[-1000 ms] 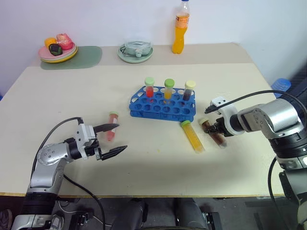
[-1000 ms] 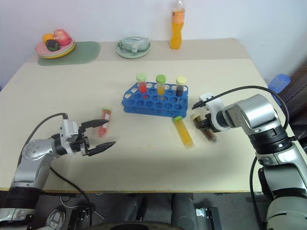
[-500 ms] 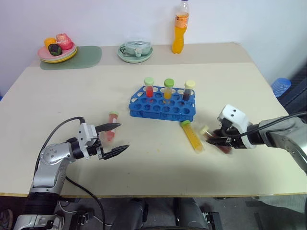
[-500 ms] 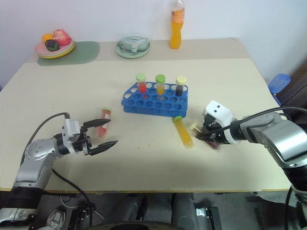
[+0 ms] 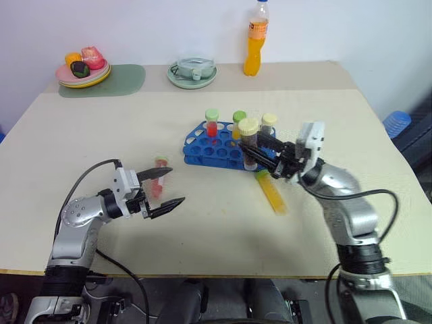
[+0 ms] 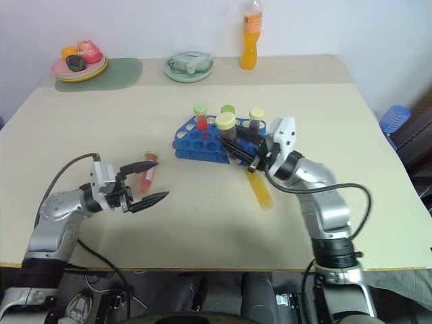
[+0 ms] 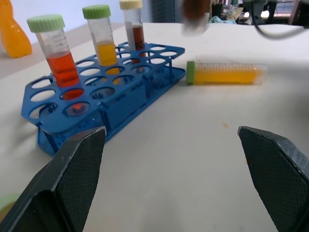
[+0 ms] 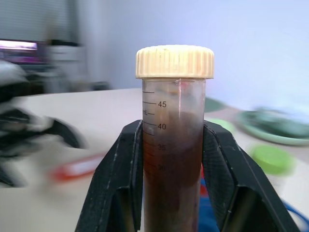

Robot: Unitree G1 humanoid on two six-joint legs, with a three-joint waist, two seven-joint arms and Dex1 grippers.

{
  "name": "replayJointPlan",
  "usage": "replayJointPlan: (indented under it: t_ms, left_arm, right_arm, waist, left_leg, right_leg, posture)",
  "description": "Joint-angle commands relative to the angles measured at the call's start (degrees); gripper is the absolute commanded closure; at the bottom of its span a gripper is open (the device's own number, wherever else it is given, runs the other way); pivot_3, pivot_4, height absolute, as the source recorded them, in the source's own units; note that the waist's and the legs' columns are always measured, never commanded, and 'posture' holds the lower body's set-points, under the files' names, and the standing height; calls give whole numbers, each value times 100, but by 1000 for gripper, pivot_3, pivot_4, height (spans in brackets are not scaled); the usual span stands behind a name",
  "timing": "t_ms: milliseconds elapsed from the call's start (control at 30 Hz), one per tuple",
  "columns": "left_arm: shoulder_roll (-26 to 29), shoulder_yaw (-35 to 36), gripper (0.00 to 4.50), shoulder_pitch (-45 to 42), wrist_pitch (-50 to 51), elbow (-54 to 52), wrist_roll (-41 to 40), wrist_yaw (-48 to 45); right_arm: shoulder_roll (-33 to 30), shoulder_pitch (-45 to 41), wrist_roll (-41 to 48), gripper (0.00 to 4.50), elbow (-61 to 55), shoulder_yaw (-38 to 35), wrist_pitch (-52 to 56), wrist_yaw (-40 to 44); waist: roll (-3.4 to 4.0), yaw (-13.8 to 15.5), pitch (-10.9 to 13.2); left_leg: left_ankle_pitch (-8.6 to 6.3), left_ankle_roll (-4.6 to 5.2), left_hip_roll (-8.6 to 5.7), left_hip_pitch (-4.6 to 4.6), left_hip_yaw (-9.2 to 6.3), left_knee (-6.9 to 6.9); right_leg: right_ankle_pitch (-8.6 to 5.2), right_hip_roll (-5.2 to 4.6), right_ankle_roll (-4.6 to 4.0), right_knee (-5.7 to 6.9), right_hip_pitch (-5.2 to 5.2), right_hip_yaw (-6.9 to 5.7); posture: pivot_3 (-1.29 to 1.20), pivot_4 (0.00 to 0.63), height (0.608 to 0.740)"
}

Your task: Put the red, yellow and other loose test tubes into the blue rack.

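Observation:
The blue rack [image 5: 219,151] stands mid-table with three upright tubes: red [image 5: 212,123], yellow [image 5: 237,119] and brown [image 5: 268,124]. My right gripper [image 5: 252,150] is shut on a brown tube with a cream cap [image 5: 248,128], held upright just over the rack's near right corner; the right wrist view shows this brown tube [image 8: 173,145] between both fingers. A yellow tube [image 5: 272,193] lies on the table in front of the rack. A red tube [image 5: 158,183] lies beside my left gripper [image 5: 167,188], which hovers open and holds nothing.
Along the table's far edge stand an orange drink bottle [image 5: 254,42], a pale green dish [image 5: 192,73] and a plate of fruit [image 5: 82,69] on a green mat [image 5: 125,81]. A blue object [image 5: 396,121] sits off the table to the right.
My right gripper lifted the brown tube off the table, turned it upright and swung it left to the rack. The left gripper stayed open and in place.

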Motion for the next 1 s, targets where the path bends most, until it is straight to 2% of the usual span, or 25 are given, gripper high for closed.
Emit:
replayJointPlan:
  t_ms: [33, 133, 300, 567, 1000]
  left_arm:
    - [-50, 59, 0, -29, 38, -176, -111, 121]
    - [-116, 70, 0, -58, 51, -206, -100, 237]
    - [-164, 46, 0, -128, 50, -250, -67, 351]
    - [-138, 48, 0, -150, 61, -286, -72, 383]
    - [-137, 1, 0, -137, 206, -459, -79, 445]
  right_arm:
    - [338, -304, -514, 2833, 771, -241, -1310, -694]
    - [514, -396, -785, 2833, 1396, -315, -2051, -1077]
    - [672, -312, -801, 2833, 1928, -399, -2616, -1337]
    - [839, -73, -655, 2833, 2134, -263, -2853, -1195]
    - [1033, -314, -663, 2833, 3120, -313, -3111, -1305]
  waist:
    - [1, -18, 1]
    - [3, -57, 1]
    - [4, -132, 1]
    - [7, -143, 1]
    - [9, -148, 0]
  left_leg:
    - [0, -1, 0, 0, 0, -1]
    - [2, -3, 0, 0, -1, -3]
    - [2, -4, 2, 1, -2, -3]
    - [2, -4, 3, 1, -2, -5]
    - [2, -4, 3, 4, -2, -5]
  right_leg:
    - [0, 1, 0, 2, -2, 0]
    - [0, 3, 0, 6, -5, -1]
    - [0, 5, 0, 7, -5, -1]
    - [0, 7, -1, 7, -6, 0]
    - [0, 7, -1, 8, -4, 1]
  posture:
    - [0, 150, 740]
    - [0, 150, 740]
    - [0, 150, 740]
    - [0, 150, 740]
    - [0, 150, 740]
